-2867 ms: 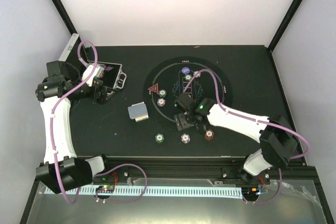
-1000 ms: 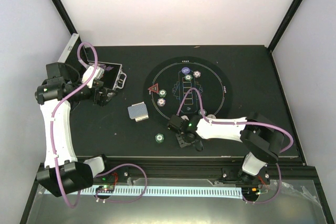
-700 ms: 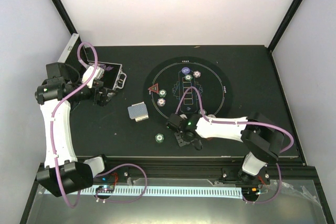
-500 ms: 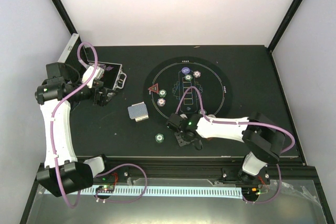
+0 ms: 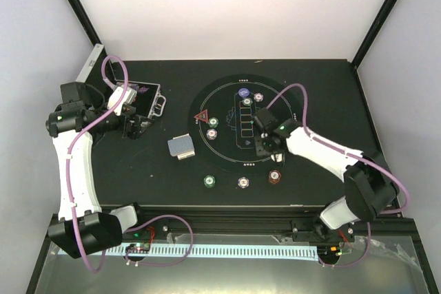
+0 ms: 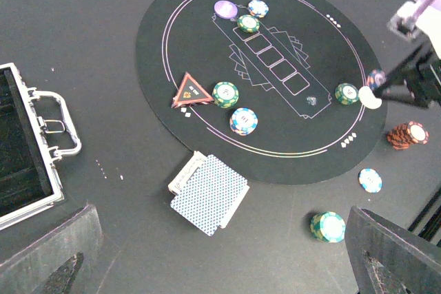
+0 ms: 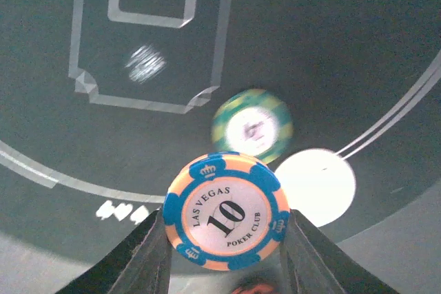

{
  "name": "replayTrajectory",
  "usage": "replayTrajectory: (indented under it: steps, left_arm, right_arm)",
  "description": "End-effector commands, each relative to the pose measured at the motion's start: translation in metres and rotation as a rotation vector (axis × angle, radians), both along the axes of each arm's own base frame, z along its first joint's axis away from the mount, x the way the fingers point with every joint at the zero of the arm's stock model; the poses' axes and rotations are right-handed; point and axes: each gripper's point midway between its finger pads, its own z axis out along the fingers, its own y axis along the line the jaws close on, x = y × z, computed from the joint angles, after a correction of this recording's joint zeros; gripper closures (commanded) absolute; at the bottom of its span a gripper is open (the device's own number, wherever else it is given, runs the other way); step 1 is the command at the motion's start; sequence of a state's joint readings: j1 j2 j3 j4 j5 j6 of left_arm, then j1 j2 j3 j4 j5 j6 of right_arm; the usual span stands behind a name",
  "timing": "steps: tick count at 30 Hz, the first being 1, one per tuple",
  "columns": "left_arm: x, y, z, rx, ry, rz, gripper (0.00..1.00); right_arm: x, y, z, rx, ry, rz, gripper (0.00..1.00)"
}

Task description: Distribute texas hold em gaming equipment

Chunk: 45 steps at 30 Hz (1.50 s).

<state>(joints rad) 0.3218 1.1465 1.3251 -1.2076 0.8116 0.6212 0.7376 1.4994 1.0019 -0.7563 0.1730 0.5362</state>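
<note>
Overhead: left pincer (image 5: 133, 124) hangs beside the metal case (image 5: 145, 98) at the left of the table (image 5: 331, 87). Right pincer (image 5: 267, 144) is over the round mat (image 5: 289, 111), right of its printed boxes. Deck of cards (image 5: 181, 147) lies just off the mat's left edge, with the red triangle (image 5: 202, 116) just inside it. Green pile (image 5: 209, 181), white chip (image 5: 243, 182) and red pile (image 5: 274, 177) sit on bare table along the mat's near edge.

Left wrist: left pincer fingers (image 6: 55, 253) are spread wide with nothing between them. Deck is face down and slightly fanned.

Right wrist: right pincer is closed on an orange-and-blue chip (image 7: 225, 211) marked 10, pinched by its edges. On the mat beyond it are a blurred green chip (image 7: 251, 127) and, just beside that, a white disc (image 7: 315, 185).
</note>
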Motion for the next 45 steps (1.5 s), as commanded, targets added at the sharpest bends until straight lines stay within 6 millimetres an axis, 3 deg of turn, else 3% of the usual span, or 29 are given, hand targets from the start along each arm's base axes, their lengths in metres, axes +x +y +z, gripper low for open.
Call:
replayTrajectory:
  steps: [1, 6, 13, 23, 27, 29, 32, 39, 42, 45]
  left_arm:
    - [-0.001, 0.0, 0.004, -0.012, -0.008, -0.004, 0.01]
    - [0.001, 0.0, 0.007, -0.009, -0.016, -0.003, 0.01]
    - [0.004, 0.002, 0.007, -0.007, -0.009, -0.005, 0.01]
    - [0.005, 0.0, 0.005, -0.023, -0.005, -0.014, 0.01]
    - [0.007, 0.001, 0.004, -0.024, 0.0, -0.013, 0.01]
    - [0.007, 0.001, 0.004, -0.025, 0.0, -0.014, 0.01]
    - [0.006, 0.001, 0.002, -0.026, 0.002, -0.014, 0.01]
    - [0.004, -0.001, 0.004, -0.031, -0.002, -0.02, 0.01]
    - [0.004, -0.001, 0.005, -0.032, -0.006, -0.018, 0.01]
    - [0.005, -0.002, 0.005, -0.038, -0.005, -0.02, 0.01]
  right_arm:
    - [0.039, -0.034, 0.005, -0.019, -0.024, -0.057, 0.74]
    - [0.071, -0.055, -0.012, -0.022, 0.002, -0.128, 0.73]
    - [0.094, -0.07, -0.038, -0.032, 0.046, -0.171, 0.73]
    - [0.101, -0.08, -0.062, -0.05, 0.083, -0.19, 0.72]
    - [0.098, -0.08, -0.067, -0.051, 0.099, -0.193, 0.67]
    - [0.097, -0.082, -0.068, -0.06, 0.104, -0.199, 0.58]
    - [0.096, -0.084, -0.06, -0.063, 0.095, -0.205, 0.45]
    - [0.088, -0.09, -0.009, -0.058, 0.013, -0.215, 0.35]
    - [0.068, -0.086, 0.01, -0.048, -0.02, -0.211, 0.32]
    - [0.035, -0.073, 0.019, -0.027, -0.028, -0.18, 0.28]
